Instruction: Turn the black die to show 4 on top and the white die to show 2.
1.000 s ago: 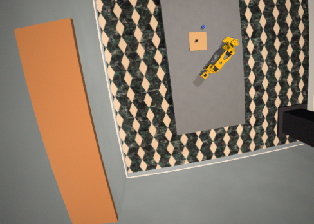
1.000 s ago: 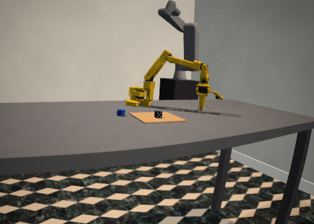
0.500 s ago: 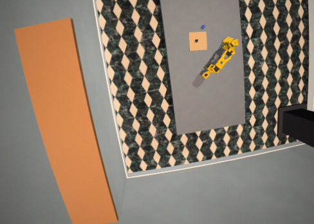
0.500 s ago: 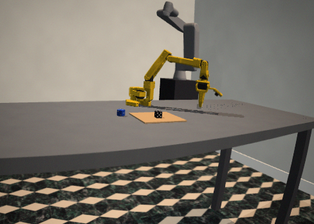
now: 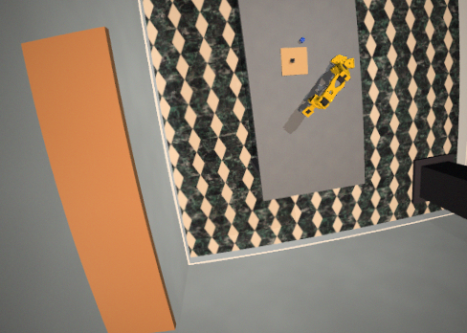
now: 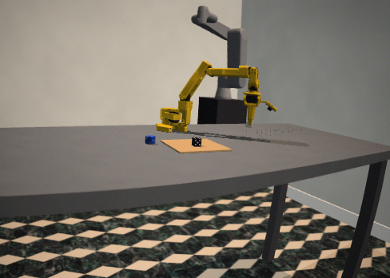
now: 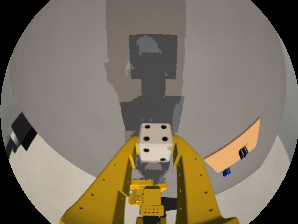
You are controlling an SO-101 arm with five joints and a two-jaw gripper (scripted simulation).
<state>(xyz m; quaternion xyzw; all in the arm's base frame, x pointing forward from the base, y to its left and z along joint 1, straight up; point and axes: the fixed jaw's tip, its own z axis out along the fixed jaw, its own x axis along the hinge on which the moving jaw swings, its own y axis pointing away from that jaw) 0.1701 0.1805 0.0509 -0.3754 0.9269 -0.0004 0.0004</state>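
Observation:
My gripper (image 6: 249,124) (image 7: 155,143) is shut on the white die (image 6: 248,125) (image 7: 155,134) and holds it above the table, away from the mat. In the wrist view one die face shows four pips and the face below it shows two. The black die (image 5: 292,60) (image 6: 196,141) (image 7: 243,152) sits flat on the orange mat (image 5: 287,69) (image 6: 216,147) (image 7: 222,159); its top number is too small to read. The blue die (image 5: 302,39) (image 6: 150,140) (image 7: 227,172) lies on the table just off the mat, its top number unreadable.
The grey table (image 5: 311,160) (image 6: 100,157) carries the arm's base (image 6: 172,126) behind the mat. The arm's shadow falls across the table under and beyond the gripper. A larger grey robot arm (image 6: 236,57) on a black stand is in the background.

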